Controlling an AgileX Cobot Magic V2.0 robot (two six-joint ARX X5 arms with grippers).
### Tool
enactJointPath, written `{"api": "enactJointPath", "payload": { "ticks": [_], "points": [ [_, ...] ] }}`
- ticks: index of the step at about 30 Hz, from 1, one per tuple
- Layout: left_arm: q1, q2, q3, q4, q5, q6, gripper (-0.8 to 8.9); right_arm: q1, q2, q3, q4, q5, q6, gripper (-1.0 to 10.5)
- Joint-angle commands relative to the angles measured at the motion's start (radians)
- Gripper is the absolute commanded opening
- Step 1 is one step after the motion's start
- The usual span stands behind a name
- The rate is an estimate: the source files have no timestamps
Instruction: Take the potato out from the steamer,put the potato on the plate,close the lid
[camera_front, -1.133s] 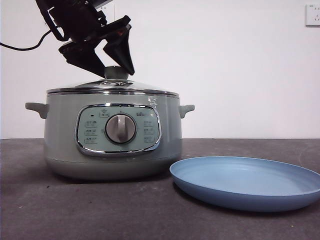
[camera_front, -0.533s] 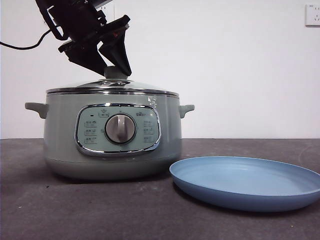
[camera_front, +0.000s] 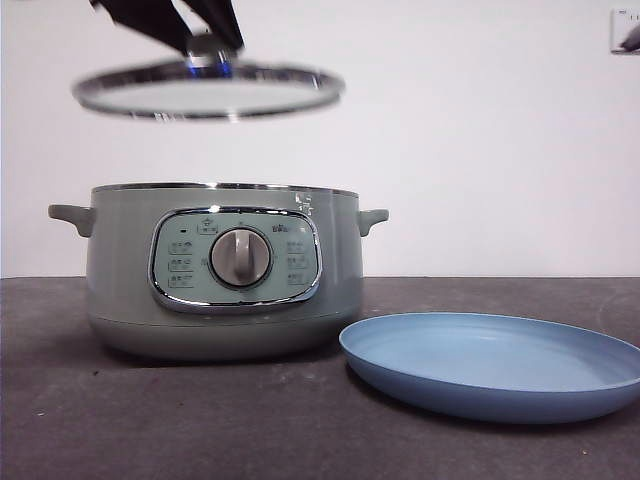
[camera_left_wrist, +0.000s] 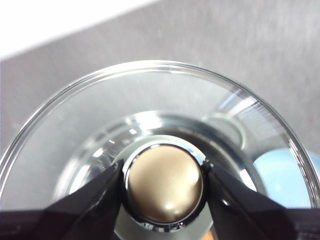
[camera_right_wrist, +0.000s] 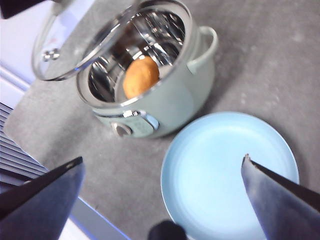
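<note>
The left gripper (camera_left_wrist: 164, 182) pinched the knob of the glass lid (camera_front: 208, 90), one black jaw on each side of the knob's silver top, and held the lid in the air above the sage-green steamer (camera_front: 222, 268), clear of its rim and roughly level. The steamer stood open on the grey counter (camera_front: 200, 420), its control dial facing the front view. The tan-orange potato (camera_right_wrist: 141, 76) lay inside the steamer's steel bowl. The light-blue plate (camera_front: 490, 365) rested on the counter just beside the steamer. The right gripper (camera_right_wrist: 162, 172) hung high over the plate, its jaws spread wide apart and holding nothing.
</note>
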Motion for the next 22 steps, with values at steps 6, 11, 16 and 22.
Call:
{"api": "enactJointPath", "payload": {
  "ticks": [6, 11, 16, 22],
  "points": [
    [0.093, -0.288, 0.018, -0.175, -0.034, 0.0, -0.08, 0.202, 0.202, 0.108, 0.159, 0.032, 0.077, 5.6],
    [0.114, -0.418, 0.018, -0.282, -0.073, 0.0, -0.08, 0.308, 0.374, 0.247, 0.16, 0.085, 0.075, 5.6],
    [0.114, -0.524, 0.018, -0.371, -0.097, -0.01, -0.08, 0.403, 0.546, 0.393, 0.159, 0.166, 0.064, 5.6],
    [0.114, -0.62, 0.018, -0.45, -0.121, -0.035, -0.09, 0.496, 0.749, 0.568, 0.158, 0.269, 0.049, 5.6]
  ]
}}
